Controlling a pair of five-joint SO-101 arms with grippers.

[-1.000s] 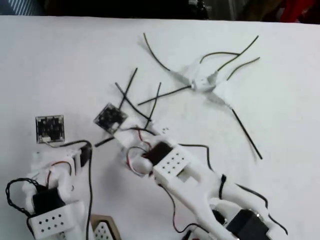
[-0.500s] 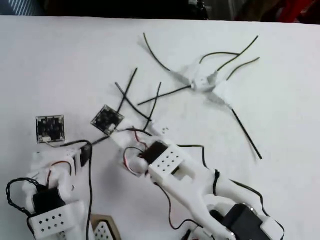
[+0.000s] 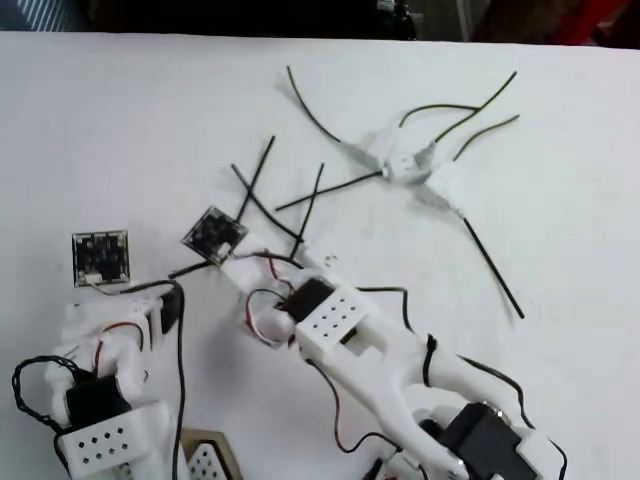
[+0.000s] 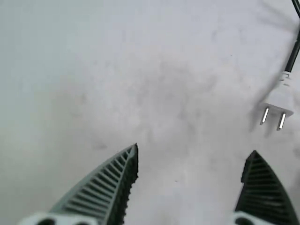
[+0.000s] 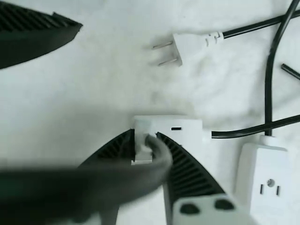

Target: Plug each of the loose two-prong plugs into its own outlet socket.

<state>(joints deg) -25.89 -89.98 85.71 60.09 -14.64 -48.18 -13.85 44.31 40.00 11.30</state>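
Observation:
My left gripper stands open over bare table, nothing between its fingers. A white two-prong plug on a black cord lies just beyond one fingertip. In the high view that gripper is at the lower left, below a black square block. My right gripper is nearly shut, closed on a white plug. Its two fingers hold the plug at a small white socket block. Another loose white plug lies beyond it, prongs bare. In the high view the right gripper sits beside a second black square block.
A white outlet socket lies beside the right gripper, with black cords crossing near it. At the back right, a cluster of white plugs trails several black cords. A brown object sits at the front edge.
The right arm has swung left and forward. The black square block beside it has shifted slightly left, and the short cord near it has moved too. The left arm has stayed still.

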